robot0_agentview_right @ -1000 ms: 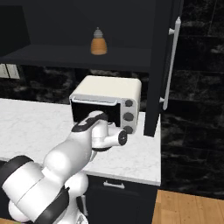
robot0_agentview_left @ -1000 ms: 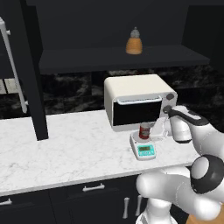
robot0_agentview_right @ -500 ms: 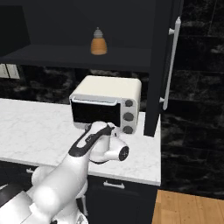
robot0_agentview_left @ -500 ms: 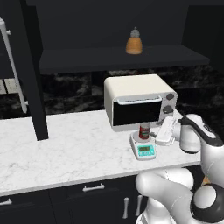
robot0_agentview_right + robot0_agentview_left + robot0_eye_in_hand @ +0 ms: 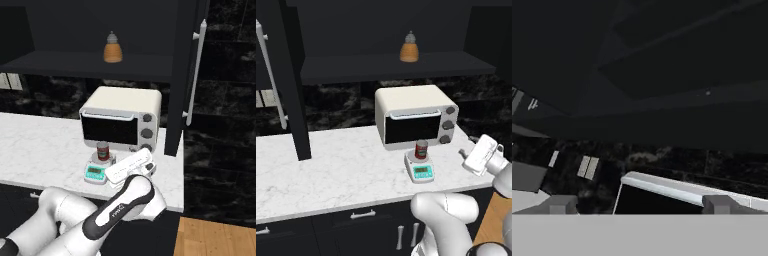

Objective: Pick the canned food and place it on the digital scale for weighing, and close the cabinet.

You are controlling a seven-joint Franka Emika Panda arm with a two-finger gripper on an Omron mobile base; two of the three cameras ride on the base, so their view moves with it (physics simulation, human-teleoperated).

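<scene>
While the canned food [image 5: 421, 149] stands upright on the round plate of the digital scale [image 5: 420, 170], nothing touches it; the scale sits on the white marble counter [image 5: 331, 175], just in front of the cream toaster oven [image 5: 415, 116]. From the right base camera the can [image 5: 103, 150] and the scale [image 5: 97, 171] appear at the same place, and the white hand partly covers the right edge of the scale. The gripper [image 5: 472, 150] is well to the right of the can, near the counter edge, and its fingers are very small there, so the gap is hard to read. On the hand camera the two finger tips [image 5: 562, 204] rise at the bottom, far apart, with nothing between them: the pincer is wide open and holds nothing. Behind them this camera shows the top edge of the toaster oven [image 5: 682, 192], cut off at the bottom, and dark shapes above that are difficult to make out. The cabinet door [image 5: 187, 75] stands open on the right with its long silver handle [image 5: 195, 70]; the other door [image 5: 286, 75] is open on the left. An orange bottle [image 5: 409, 47] rests on the dark shelf [image 5: 391, 65] inside
</scene>
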